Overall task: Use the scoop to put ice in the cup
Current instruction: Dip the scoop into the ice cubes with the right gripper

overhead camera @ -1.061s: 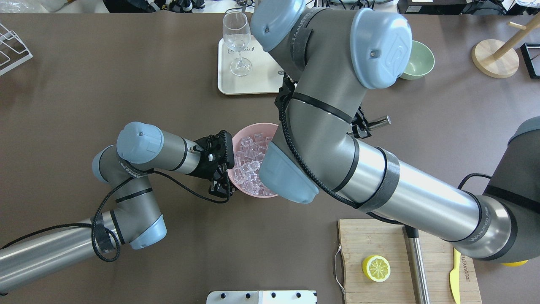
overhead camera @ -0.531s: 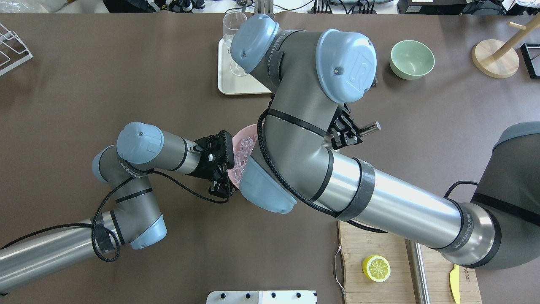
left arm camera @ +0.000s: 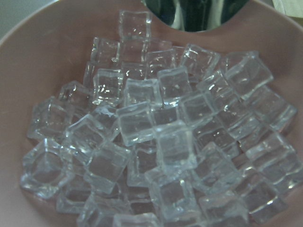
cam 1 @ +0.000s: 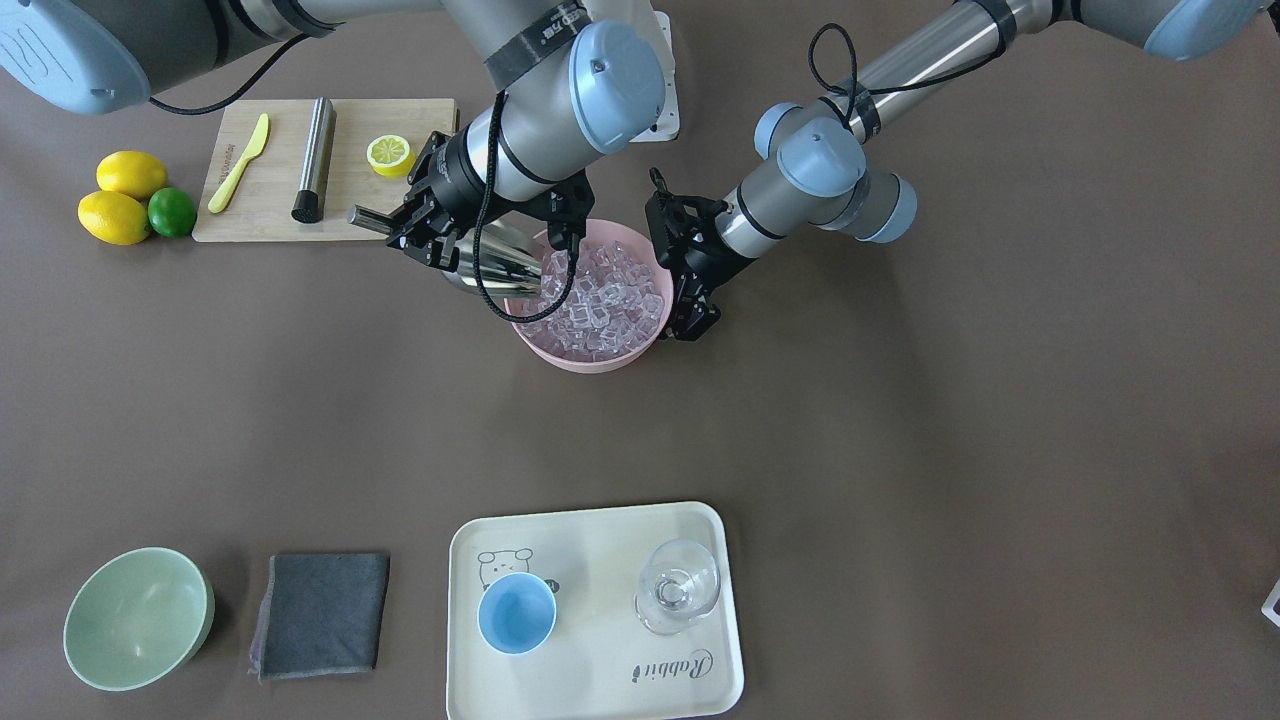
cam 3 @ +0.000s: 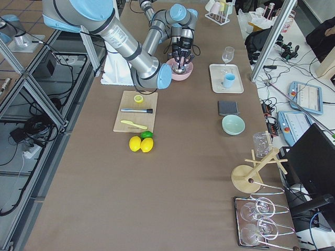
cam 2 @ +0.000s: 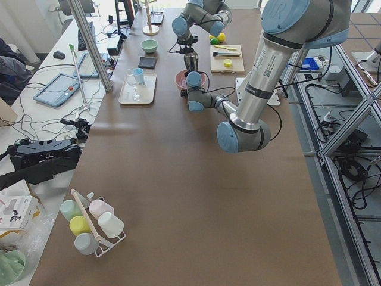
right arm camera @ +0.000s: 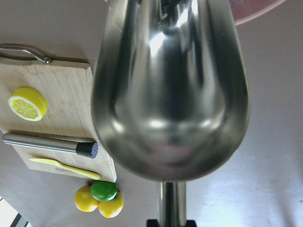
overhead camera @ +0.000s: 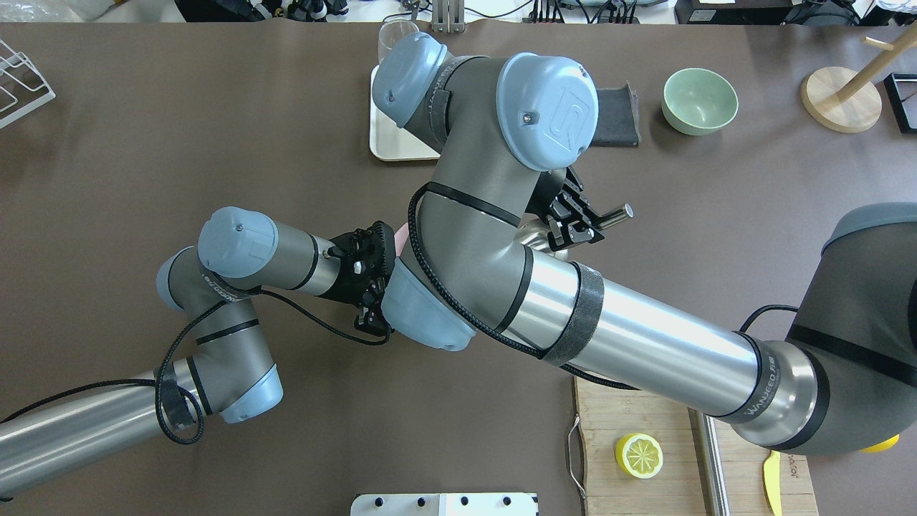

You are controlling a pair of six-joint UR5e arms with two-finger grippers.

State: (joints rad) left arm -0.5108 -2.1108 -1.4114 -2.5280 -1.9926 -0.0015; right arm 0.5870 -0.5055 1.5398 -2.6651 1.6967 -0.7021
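Note:
The ice [cam 1: 600, 298] is heaped in a pink bowl [cam 1: 590, 362] at mid-table and fills the left wrist view [left arm camera: 161, 142]. My right gripper [cam 1: 415, 225] is shut on the handle of the steel scoop [cam 1: 495, 262]. The scoop's mouth is at the bowl's rim, touching the ice edge. Its trough fills the right wrist view [right arm camera: 170, 85]. My left gripper [cam 1: 690, 315] is shut on the bowl's opposite rim. The light-blue cup [cam 1: 516, 613] stands empty on the cream tray [cam 1: 600, 680]. In the overhead view my right arm hides the bowl and cup.
A clear stemmed glass [cam 1: 678, 588] stands on the tray beside the cup. A pale green bowl [cam 1: 135, 618] and a grey cloth [cam 1: 320, 612] lie near the tray. A cutting board [cam 1: 270, 215] holds a steel rod [cam 1: 315, 155], half a lemon [cam 1: 390, 153] and a yellow knife [cam 1: 238, 163].
My right arm has swung across over the pink bowl, carrying the scoop toward it, and now hides the bowl from above. My left arm has not moved.

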